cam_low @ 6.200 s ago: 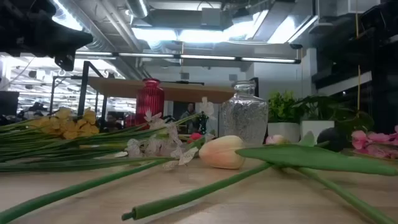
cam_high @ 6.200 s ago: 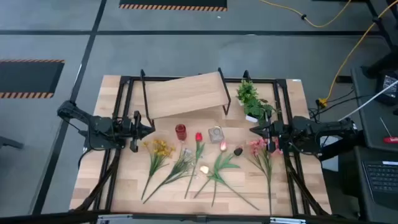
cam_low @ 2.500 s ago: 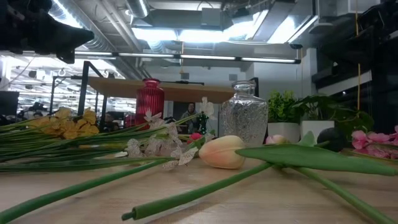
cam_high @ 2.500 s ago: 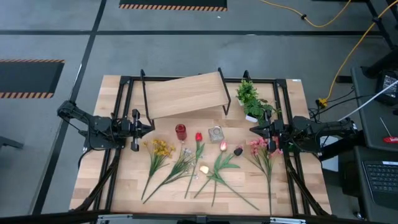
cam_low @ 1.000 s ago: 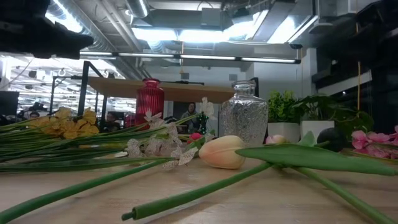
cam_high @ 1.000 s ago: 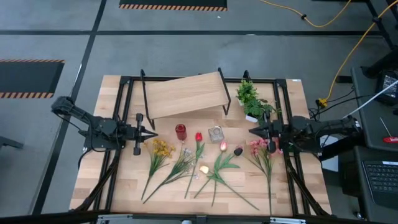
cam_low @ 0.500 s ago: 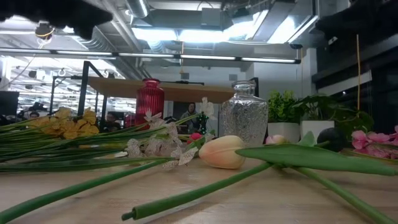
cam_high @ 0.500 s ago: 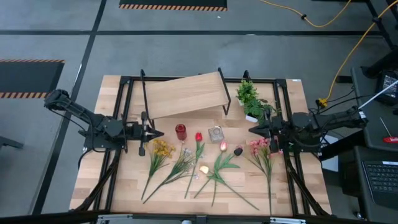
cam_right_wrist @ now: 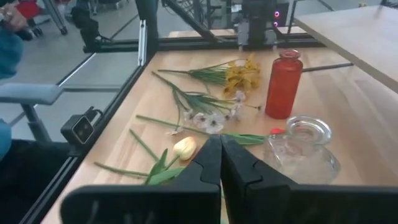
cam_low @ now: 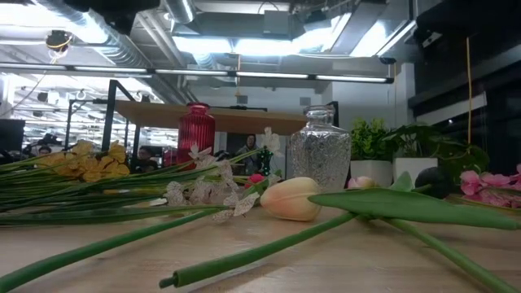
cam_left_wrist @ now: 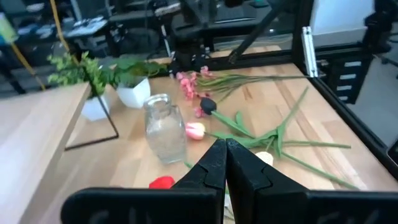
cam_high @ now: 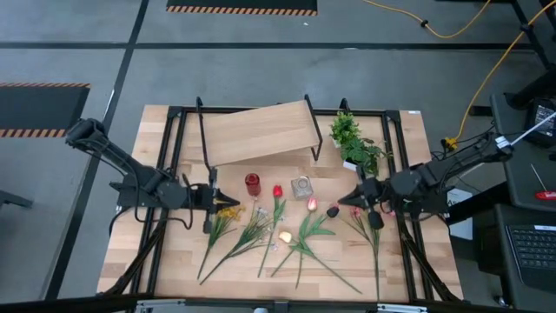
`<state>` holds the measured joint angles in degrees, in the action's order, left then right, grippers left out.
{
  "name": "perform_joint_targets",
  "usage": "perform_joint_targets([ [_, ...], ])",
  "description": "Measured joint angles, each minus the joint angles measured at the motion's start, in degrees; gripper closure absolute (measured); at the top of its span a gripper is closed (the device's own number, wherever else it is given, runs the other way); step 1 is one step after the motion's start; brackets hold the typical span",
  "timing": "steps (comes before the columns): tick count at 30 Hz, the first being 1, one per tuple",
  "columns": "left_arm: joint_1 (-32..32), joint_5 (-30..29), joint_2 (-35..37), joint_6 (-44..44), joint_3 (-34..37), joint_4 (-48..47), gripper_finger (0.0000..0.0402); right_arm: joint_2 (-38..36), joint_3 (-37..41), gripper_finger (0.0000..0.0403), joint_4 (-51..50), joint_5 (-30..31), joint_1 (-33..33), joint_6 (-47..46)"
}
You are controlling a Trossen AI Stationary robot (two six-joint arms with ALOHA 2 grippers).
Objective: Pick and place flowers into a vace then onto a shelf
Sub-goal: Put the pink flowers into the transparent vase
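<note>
Several flowers lie on the table by their stems and heads: yellow (cam_high: 228,209), white (cam_high: 259,217), a red tulip (cam_high: 278,191), a cream tulip (cam_high: 285,236), a pink tulip (cam_high: 311,204), a dark maroon head (cam_high: 332,211) and pink blossoms (cam_high: 358,203). A red vase (cam_high: 252,183) and a clear glass vase (cam_high: 301,187) stand upright before the shelf (cam_high: 256,130). My left gripper (cam_high: 228,198) is shut and empty above the yellow flowers; it also shows in its wrist view (cam_left_wrist: 222,144). My right gripper (cam_high: 340,202) is shut and empty, above the maroon head; it also shows in its wrist view (cam_right_wrist: 219,140).
A bushy potted plant (cam_high: 352,139) stands at the far right beside the shelf. Black frame rails (cam_high: 174,156) run along both table sides. Bare tabletop lies near the front edge (cam_high: 261,283). A person's sleeve (cam_right_wrist: 7,43) and a chair show beyond the table.
My left gripper has reached toward the table's right, from the left rail to above the yellow flowers. My right gripper has reached toward the table's front, to above the pink and maroon heads. The flowers and vases have stayed where they were.
</note>
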<state>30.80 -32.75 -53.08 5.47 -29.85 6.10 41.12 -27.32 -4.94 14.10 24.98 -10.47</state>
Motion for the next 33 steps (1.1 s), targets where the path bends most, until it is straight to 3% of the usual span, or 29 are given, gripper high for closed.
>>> perform_joint_targets([
  [6,1.7,-1.1,-0.9,4.8,0.0,-0.4,0.0398,6.6,-4.1,0.0403,-2.6,6.9,7.0,-3.8],
  [11,2.2,-1.1,-0.9,4.5,0.0,-0.3,0.0398,13.0,-9.6,0.0403,-11.0,13.0,11.3,-11.8],
  [18,2.2,-0.8,-0.9,4.4,0.0,-0.4,0.0398,21.2,-19.4,0.0403,-29.0,13.4,15.5,-31.4],
  [25,2.2,-0.7,-0.9,4.3,0.0,-0.4,0.0398,29.4,-30.6,0.0403,-49.1,11.5,22.2,-57.1],
  [33,2.2,-0.7,-0.9,4.3,0.0,-0.4,0.0398,37.9,-38.6,0.0403,-55.1,11.3,32.5,-77.0],
])
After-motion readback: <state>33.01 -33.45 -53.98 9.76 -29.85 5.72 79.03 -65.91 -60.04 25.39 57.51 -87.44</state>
